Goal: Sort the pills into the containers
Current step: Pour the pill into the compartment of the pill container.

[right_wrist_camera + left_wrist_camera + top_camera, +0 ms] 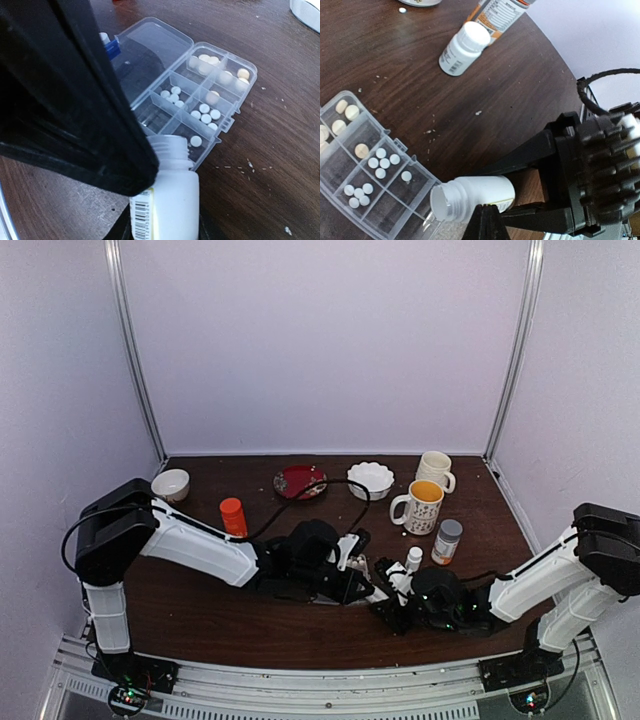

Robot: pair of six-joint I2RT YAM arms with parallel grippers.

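The clear pill box (235,107) lies open, its lid (150,45) folded flat. Several of its cells hold round white and cream pills (205,115). In the left wrist view the same box (415,167) sits at the lower left with its pills (382,161) showing. My right gripper (162,230) is shut on an uncapped white bottle (167,195). The bottle (475,195) is tipped, its open mouth over the box's near corner cell. My left gripper (487,207) is shut and empty, its tip just beside the bottle. From above, both grippers (365,590) (392,608) meet at the table's middle.
A capped white bottle (462,47) and a labelled grey-capped bottle (446,540) stand right of the box. Farther back are an orange bottle (233,517), two mugs (420,505), a white bowl (370,478), a red plate (299,481) and a small bowl (170,483). Crumbs dot the wood.
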